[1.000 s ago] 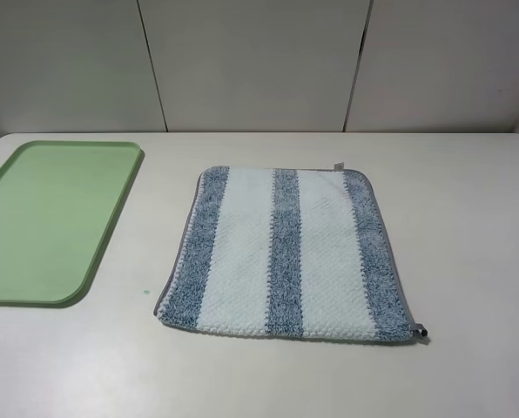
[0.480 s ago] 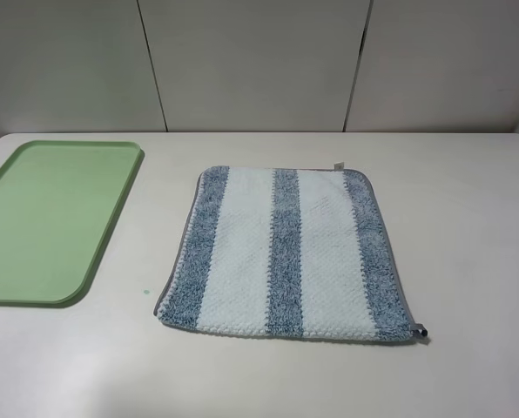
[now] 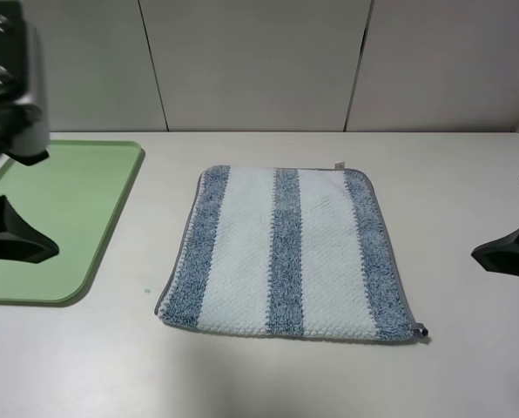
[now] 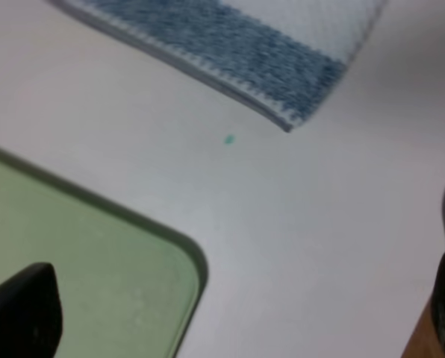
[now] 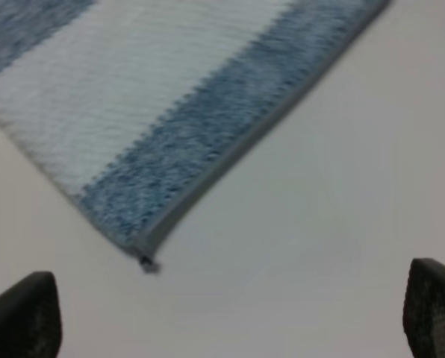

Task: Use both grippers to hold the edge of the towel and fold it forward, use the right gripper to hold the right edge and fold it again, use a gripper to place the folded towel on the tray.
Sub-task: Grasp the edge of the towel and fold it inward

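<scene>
Bare worktop (image 3: 468,366) rings the flat towel (image 3: 286,252) on every side; the tray (image 3: 85,200) lies well left, an open lane between.

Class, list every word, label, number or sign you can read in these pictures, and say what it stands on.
No readable text anywhere.
The small white tag on the towel's far edge is too small to read.
The tray and table bear no writing.

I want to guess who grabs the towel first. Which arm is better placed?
Right, probably. The right gripper sits open just beside the towel, with the looped corner right in front of it. The left gripper is open too, but hangs over the tray, farther off.
</scene>
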`<state>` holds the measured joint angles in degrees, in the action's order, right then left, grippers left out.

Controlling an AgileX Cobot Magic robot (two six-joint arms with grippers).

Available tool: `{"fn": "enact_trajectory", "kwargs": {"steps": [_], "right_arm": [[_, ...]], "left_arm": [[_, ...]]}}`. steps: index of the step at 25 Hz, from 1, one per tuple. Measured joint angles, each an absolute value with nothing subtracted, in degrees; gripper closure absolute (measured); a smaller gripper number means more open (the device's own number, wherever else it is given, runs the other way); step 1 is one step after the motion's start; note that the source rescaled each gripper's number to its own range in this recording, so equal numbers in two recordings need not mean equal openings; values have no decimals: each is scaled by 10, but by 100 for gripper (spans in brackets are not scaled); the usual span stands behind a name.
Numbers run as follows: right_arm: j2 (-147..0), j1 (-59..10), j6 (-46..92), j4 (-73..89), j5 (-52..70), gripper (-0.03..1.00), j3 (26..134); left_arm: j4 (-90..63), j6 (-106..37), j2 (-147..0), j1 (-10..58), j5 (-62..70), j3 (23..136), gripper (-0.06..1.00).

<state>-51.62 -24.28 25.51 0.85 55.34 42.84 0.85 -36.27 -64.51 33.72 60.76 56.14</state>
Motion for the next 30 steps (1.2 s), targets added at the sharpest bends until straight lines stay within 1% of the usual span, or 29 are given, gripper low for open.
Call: {"fn": "enact_trajectory", "kwargs": {"steps": [5,9,15,20,30], "right_arm": [[-566,-306,291,8,536,-3,428],[-598,-330,305,8,520,-3,428],[-651,-346,328,9,495,-3,428],[-708,-348,339,14,477,-3,428],[-800,-348,383,49,417,-3,411]], "left_arm": [[8,-391,-704,388,597,561,-5],[8,-406,-747,415,577,561,-5],[0,-420,-812,427,555,560,-5],[-29,-461,-851,427,515,534,-5],[-32,-529,-879,427,427,500,-5]]}}
